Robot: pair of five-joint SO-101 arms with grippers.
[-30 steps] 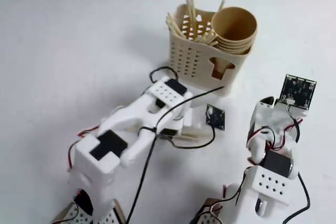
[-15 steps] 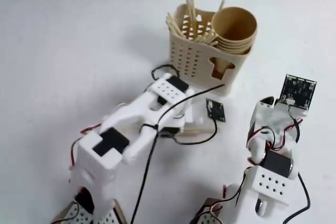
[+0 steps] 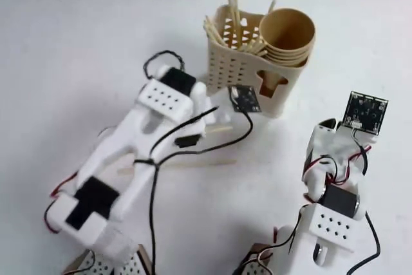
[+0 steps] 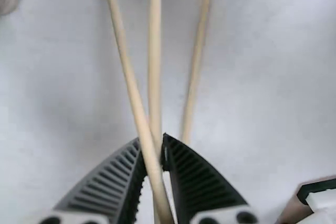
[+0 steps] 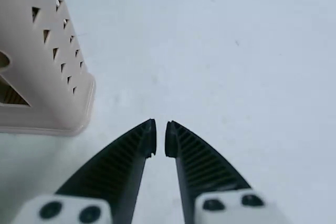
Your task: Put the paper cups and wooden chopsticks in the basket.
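Note:
A beige perforated basket (image 3: pixel 235 72) at the table's far middle holds stacked paper cups (image 3: pixel 288 33) and several wooden chopsticks (image 3: pixel 233 14). My left arm (image 3: pixel 164 98) stands just left of the basket. Its gripper (image 4: pixel 152 142) is shut on a wooden chopstick (image 4: pixel 131 87), and a second chopstick (image 4: pixel 155 51) runs into the jaws beside it. One end of the held chopstick (image 3: pixel 222 130) pokes out under the arm. Another chopstick (image 3: pixel 193 161) lies flat on the table in front of the basket. My right gripper (image 5: pixel 160 132) is slightly open and empty, low beside the basket's corner (image 5: pixel 39 66).
The right arm (image 3: pixel 331 178) sits folded at the near right, its wrist camera board (image 3: pixel 365 111) raised. The left arm's cable (image 3: pixel 161 159) loops over the table near the loose chopstick. Bare white table spreads left of the basket and at the far right.
My left arm has lifted and swung left and away, toward the basket, carrying chopsticks. That uncovers one chopstick left lying on the table. The right arm has not moved.

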